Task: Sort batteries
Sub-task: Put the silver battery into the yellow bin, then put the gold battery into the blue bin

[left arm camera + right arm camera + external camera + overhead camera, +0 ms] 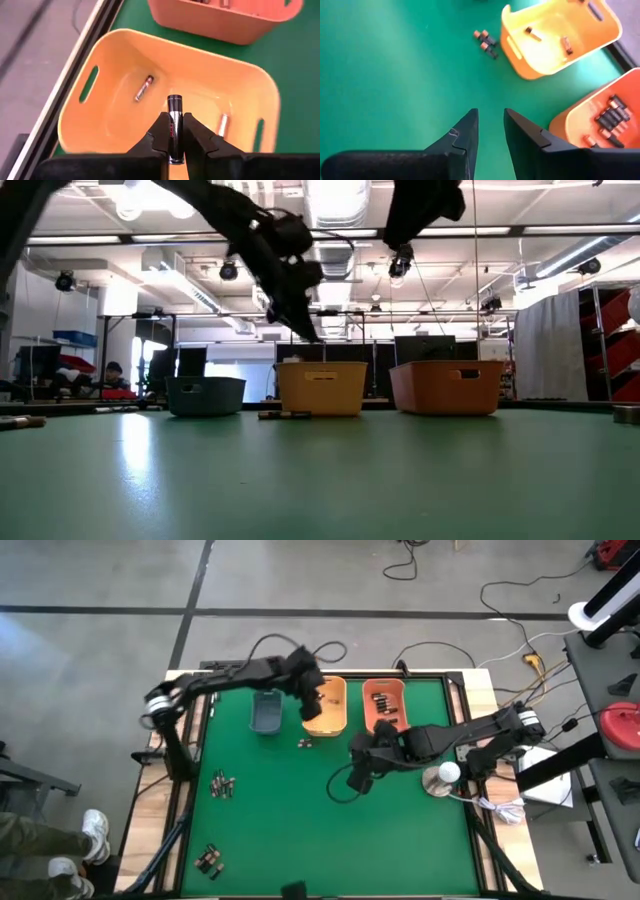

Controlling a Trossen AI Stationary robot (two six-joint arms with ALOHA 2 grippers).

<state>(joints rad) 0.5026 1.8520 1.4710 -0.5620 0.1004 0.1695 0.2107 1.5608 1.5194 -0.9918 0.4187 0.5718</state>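
Observation:
My left gripper (pixel 310 705) hangs over the yellow-orange bin (pixel 326 706), shut on a dark battery (pixel 173 125). Two loose batteries (pixel 143 88) lie on that bin's floor. My right gripper (pixel 490 131) is open and empty above the green mat (pixel 300 810), near the orange bin (pixel 384 704), which holds several batteries (pixel 612 116). A few batteries (pixel 305 743) lie on the mat in front of the yellow-orange bin; more batteries lie at the mat's left (pixel 222 784) and near-left (pixel 208 860). A grey-blue bin (pixel 267 711) stands left of the yellow-orange one. My left gripper pinches the dark battery between its two fingers (pixel 156 135), which lie along its sides. The battery's far end (pixel 173 101) sticks out past the fingertips. It is lifted clear, above the inside of the yellow-orange bin.
The three bins stand in a row along the mat's far edge. A white round object (pixel 443 776) sits at the mat's right edge near my right arm. Cables lie beyond the table's far edge. A person's shoes (pixel 92 830) show at the left.

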